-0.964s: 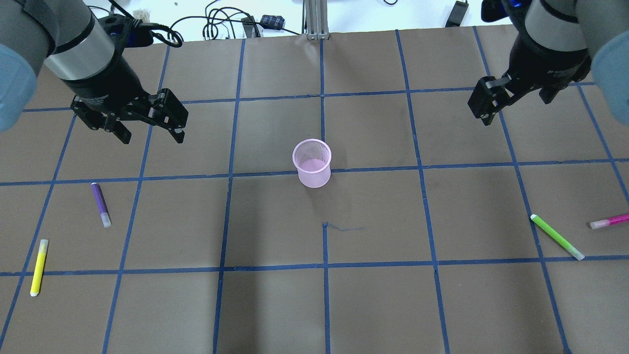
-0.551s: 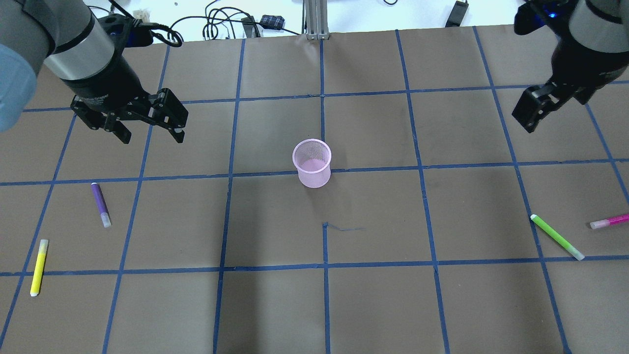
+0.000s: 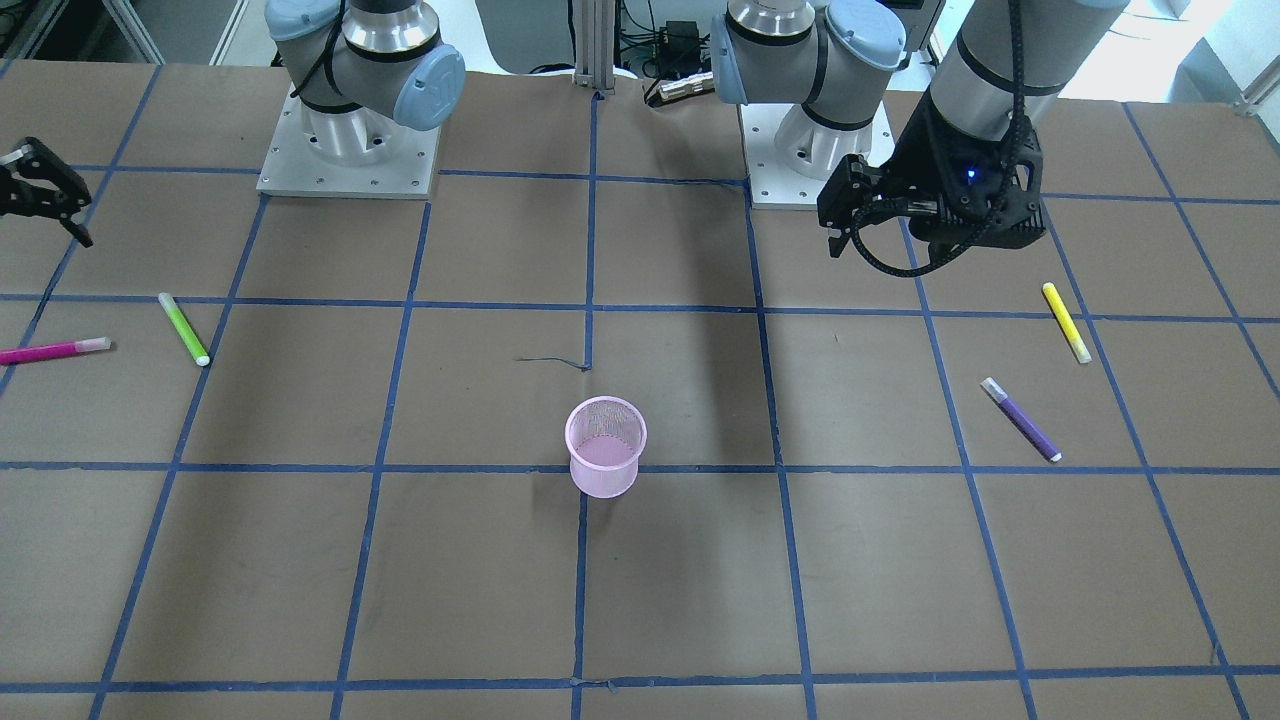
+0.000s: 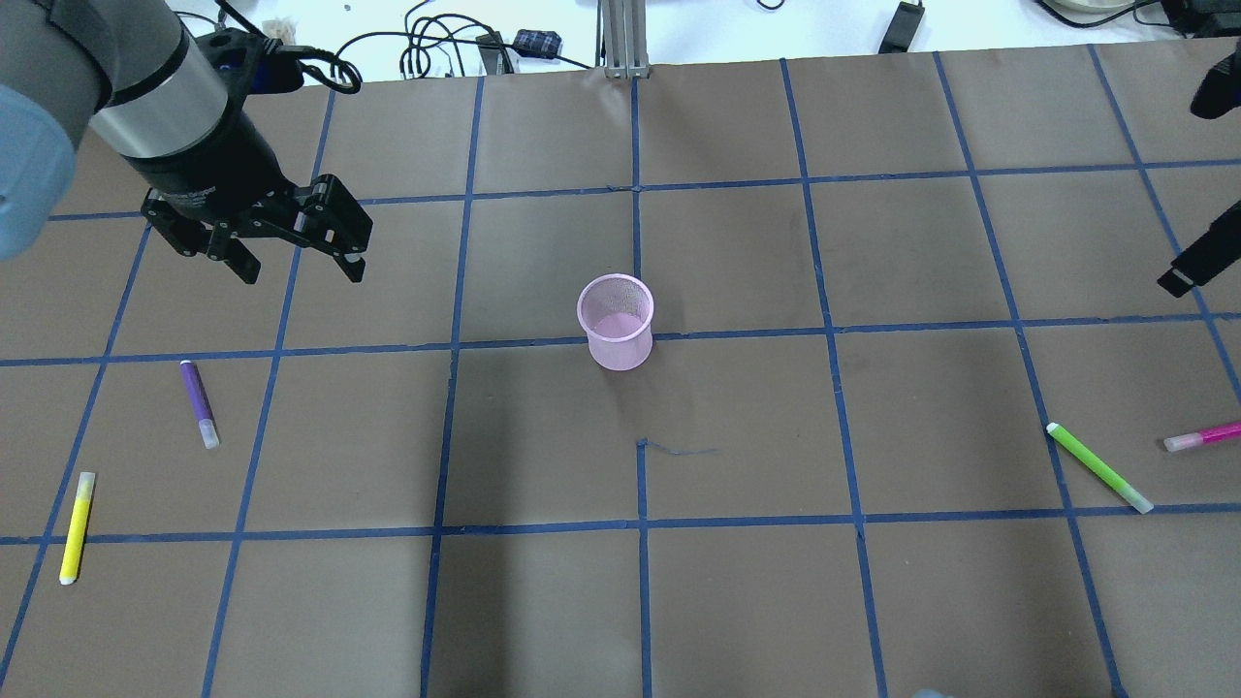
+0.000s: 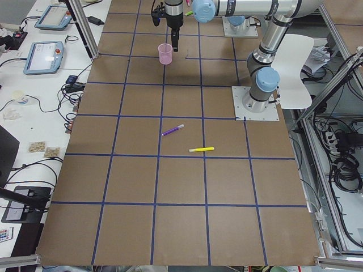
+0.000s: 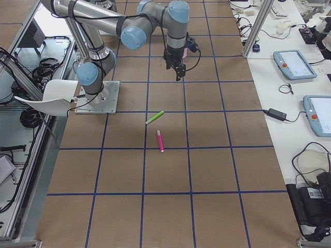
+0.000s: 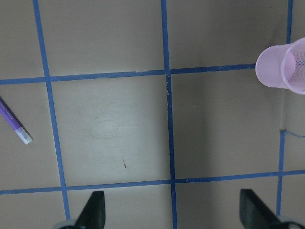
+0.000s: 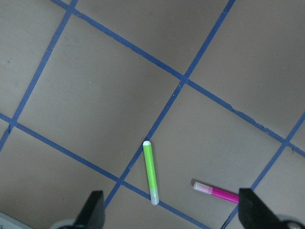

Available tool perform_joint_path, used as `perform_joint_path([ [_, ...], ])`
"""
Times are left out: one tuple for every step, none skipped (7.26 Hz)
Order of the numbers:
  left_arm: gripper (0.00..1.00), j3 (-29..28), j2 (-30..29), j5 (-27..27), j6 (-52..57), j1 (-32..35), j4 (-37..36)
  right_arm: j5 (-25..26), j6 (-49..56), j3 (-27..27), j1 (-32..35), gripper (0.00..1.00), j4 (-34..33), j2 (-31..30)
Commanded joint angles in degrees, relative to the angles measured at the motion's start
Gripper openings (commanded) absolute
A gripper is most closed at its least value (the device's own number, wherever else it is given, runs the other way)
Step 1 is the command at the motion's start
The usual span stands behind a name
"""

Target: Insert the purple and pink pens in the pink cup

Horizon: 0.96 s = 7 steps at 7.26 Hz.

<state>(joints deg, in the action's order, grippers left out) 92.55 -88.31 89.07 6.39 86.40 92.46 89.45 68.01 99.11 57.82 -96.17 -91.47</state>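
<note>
The pink mesh cup (image 4: 617, 325) stands upright mid-table; it also shows in the front view (image 3: 604, 450). The purple pen (image 4: 198, 400) lies on the left, below my left gripper (image 4: 296, 257), which is open, empty and raised. In the left wrist view, the purple pen (image 7: 12, 119) is at the left edge and the cup (image 7: 283, 71) at the upper right. The pink pen (image 4: 1202, 436) lies at the far right edge. My right gripper (image 8: 174, 212) is open and empty above the pink pen (image 8: 217, 192).
A green pen (image 4: 1098, 467) lies just left of the pink pen. A yellow pen (image 4: 77, 526) lies near the table's front left, below the purple pen. Blue tape lines grid the brown table. Cables lie beyond the far edge.
My right gripper has moved right, almost out of the overhead view at its right edge. The left gripper, the pens and the cup have not moved.
</note>
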Motion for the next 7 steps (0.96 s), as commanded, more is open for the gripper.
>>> perform_joint_path([
  [1.00, 0.0, -0.3, 0.0, 0.1, 0.0, 0.0, -2.8, 22.6, 0.4, -7.7, 1.00, -1.3, 3.9],
  [1.00, 0.0, -0.3, -0.1, 0.1, 0.0, -0.1, -5.0, 31.3, 0.6, -11.5, 1.00, -0.4, 4.1],
  [1.00, 0.0, -0.4, -0.1, 0.2, 0.0, -0.1, -6.5, 35.9, 2.5, -14.2, 1.00, -0.9, 4.3],
  [1.00, -0.1, -0.3, 0.0, 0.0, -0.7, -0.7, -6.6, 39.8, 5.6, -17.3, 1.00, -2.7, 5.0],
  [1.00, -0.5, -0.4, -0.3, 0.0, -1.0, -0.7, -7.0, 44.9, 7.3, -19.8, 1.00, -5.4, 5.3],
  [1.00, -0.6, -0.5, -0.2, -0.1, -1.0, -0.7, -8.1, 51.8, 8.3, -20.5, 1.00, -6.0, 6.6],
  [1.00, 0.3, -2.0, 0.0, -1.0, -1.9, -1.9, -8.3, 61.4, 8.5, -20.8, 1.00, -6.2, 7.4],
])
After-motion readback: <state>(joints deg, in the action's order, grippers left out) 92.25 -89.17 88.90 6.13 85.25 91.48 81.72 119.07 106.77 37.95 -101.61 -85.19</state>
